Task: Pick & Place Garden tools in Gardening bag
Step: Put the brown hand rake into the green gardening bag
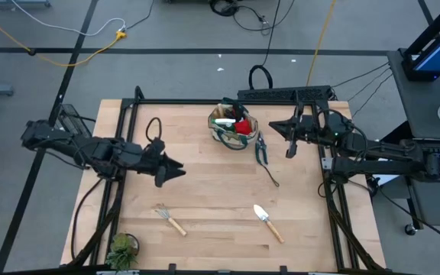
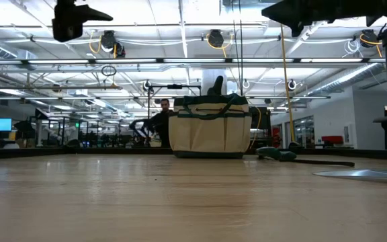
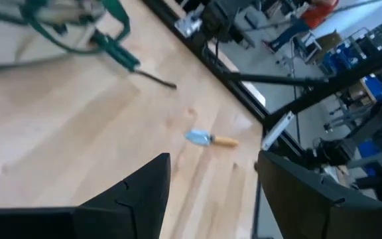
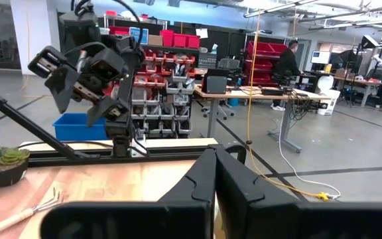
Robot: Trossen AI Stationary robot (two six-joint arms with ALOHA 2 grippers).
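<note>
Your table [image 1: 205, 191] had lots of bare wood in the middle, between the two arms. A black frame ran along its left, right and far edges.

The Gardening bag [image 1: 231, 128] sat near the far edge, a bit right of the middle. It already had a green thing and a red thing poking out of the top. The green-handled pruning shears [image 1: 263, 150] lay just beside the bag on its right, and a thin dark tool [image 1: 272, 176] lay near them, closer to the front.

Near the front edge lay the small fork [image 1: 169, 218] with a wooden handle, left of the middle. The silver trowel [image 1: 266, 221] lay to the right of it, well apart. The little potted plant [image 1: 121, 249] sat in the front left corner.

Your left gripper [image 1: 176, 171] hung up high over the left half of the table and pointed toward the middle. Its fingers [image 3: 144, 192] were spread apart and held nothing. The trowel showed between them, far below.

Your right gripper [image 1: 289, 150] hung high by the right edge, near the shears. Its fingers [image 4: 204, 186] were pressed together with nothing between them.
</note>
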